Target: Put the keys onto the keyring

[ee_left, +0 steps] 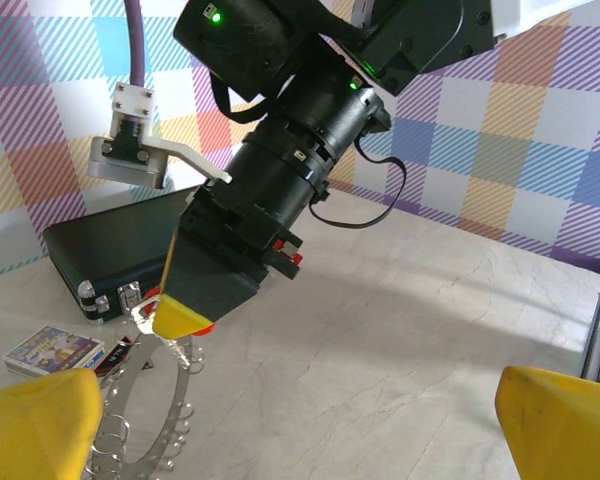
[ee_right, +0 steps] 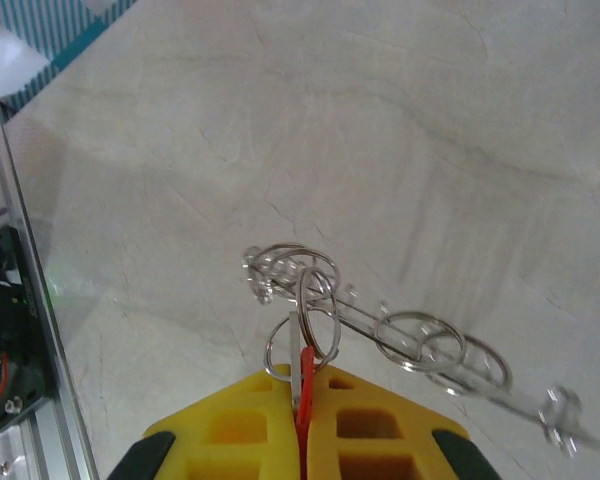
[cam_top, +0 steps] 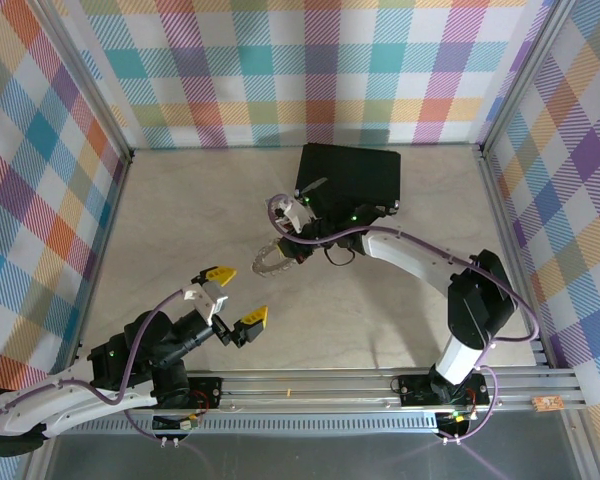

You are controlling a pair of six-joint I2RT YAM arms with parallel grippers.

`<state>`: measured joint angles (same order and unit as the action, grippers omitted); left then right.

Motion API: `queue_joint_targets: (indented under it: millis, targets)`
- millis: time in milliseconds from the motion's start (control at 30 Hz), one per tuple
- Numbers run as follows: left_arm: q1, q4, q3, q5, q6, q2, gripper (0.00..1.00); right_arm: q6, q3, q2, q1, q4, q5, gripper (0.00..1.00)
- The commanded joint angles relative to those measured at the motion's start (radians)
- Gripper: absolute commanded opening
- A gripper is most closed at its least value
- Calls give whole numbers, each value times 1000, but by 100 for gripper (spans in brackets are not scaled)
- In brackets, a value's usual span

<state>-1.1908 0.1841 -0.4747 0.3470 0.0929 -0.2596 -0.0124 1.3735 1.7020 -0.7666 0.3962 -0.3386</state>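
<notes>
Surface: a pale, stone-patterned tabletop (cam_top: 180,220) with a metal rail (cam_top: 330,385) along its near edge.
Room: walls (cam_top: 320,60) of bright plaid cloth close in the left, far and right sides.
Far end: a black case (cam_top: 350,175) lies flat near the back wall.
Hidden: most of the key (ee_right: 306,365) is buried between the yellow pads. Only a thin red sliver and a silvery blade beside it show in the right wrist view.
Cut off: in the left wrist view, the keyring (ee_left: 155,400) runs off the bottom edge and passes behind the near yellow fingertip.
Hard to make out: the print on the small card (ee_left: 52,350) beside the case is too small to read. I cannot tell whether the key blade passes through one of the small rings or only lies against them.
Right end effector (ee_right: 302,400): pressed together, pinching the key by its red head, raised well above the tabletop.
Keyring position: hanging above the tabletop in front of the case, its nearest small rings touching the right end effector's tip where the key sticks out.
Left end effector (cam_top: 235,298): spread wide and holding nothing, hanging over bare tabletop near the rail, apart from the keyring.
</notes>
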Motion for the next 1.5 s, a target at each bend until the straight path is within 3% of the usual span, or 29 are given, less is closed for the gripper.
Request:
queue_joint_targets:
  millis: [0, 1467]
  targets:
    - [-2, -3, -9, 15, -9, 5, 100, -29, 34, 8, 4, -70, -63, 0]
    - [-2, -32, -23, 44, 16, -21, 100, -123, -346, -98, 4, -139, -186, 0]
